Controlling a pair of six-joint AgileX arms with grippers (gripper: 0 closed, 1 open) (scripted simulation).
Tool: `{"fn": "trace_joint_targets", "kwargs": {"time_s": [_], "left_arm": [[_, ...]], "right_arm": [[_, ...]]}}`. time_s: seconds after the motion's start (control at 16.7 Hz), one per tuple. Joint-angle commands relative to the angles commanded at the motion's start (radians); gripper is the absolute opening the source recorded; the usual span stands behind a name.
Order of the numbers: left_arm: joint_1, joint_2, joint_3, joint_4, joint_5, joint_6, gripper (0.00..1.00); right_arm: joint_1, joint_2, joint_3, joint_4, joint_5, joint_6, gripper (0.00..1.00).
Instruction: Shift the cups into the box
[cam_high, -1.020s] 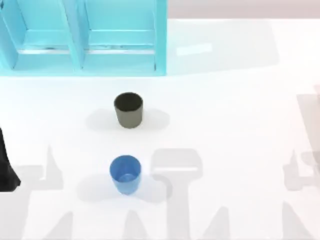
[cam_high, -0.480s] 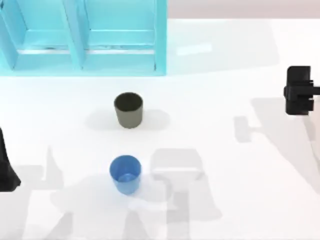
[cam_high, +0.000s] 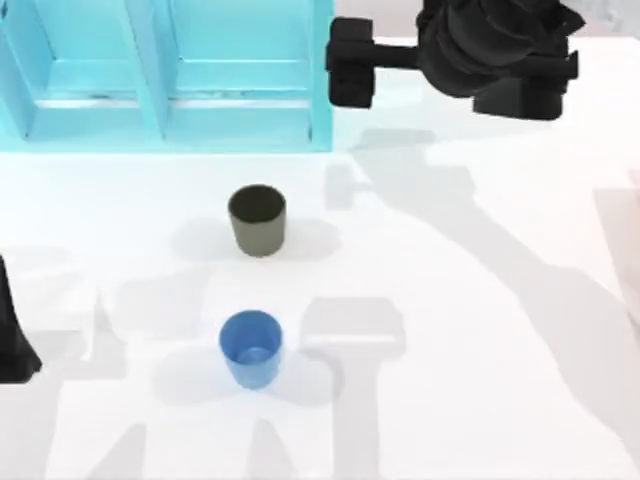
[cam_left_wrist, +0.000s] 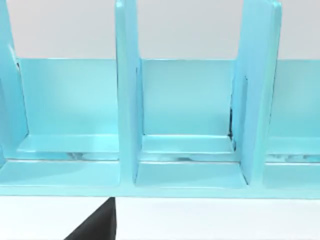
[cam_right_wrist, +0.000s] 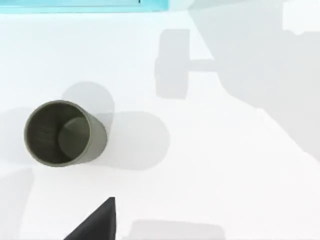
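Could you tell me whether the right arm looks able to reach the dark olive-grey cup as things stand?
Probably yes: the right gripper hangs beside the turquoise box, and only bare white table lies between it and the upright dark olive-grey cup.

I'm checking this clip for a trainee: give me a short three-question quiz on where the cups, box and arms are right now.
1. True or false: both cups stand upright on the table, outside the box.
2. Which cup is nearer the box: A olive-grey, B blue?
3. Which arm is up beside the box's right edge?

Key
1. True: olive-grey cup and blue cup stand on the table, short of the box.
2. A.
3. The right gripper; the left arm sits at the table's left edge.
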Motion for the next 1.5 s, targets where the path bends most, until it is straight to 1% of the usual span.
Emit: {"fn": "trace_joint_targets", "kwargs": {"time_s": [0.3,0.48,0.6,1.08,1.5], "left_arm": [[0.0,0.0,0.0,0.0,0.0,0.0,1.0],[0.0,0.0,0.0,0.0,0.0,0.0,1.0],[0.0,0.0,0.0,0.0,0.0,0.0,1.0],[0.0,0.0,0.0,0.0,0.0,0.0,1.0],[0.0,0.0,0.0,0.0,0.0,0.0,1.0]], "right_arm": [[0.122,0.373,0.388,-0.156,0.063,0.136,1.0],[0.165,0.526,0.539,-0.216,0.092,0.188,1.0],[0.18,0.587,0.597,-0.238,0.105,0.209,1.0],[0.176,0.612,0.602,-0.225,0.106,0.208,1.0],[0.133,0.731,0.511,0.003,0.096,0.164,1.0]]}}
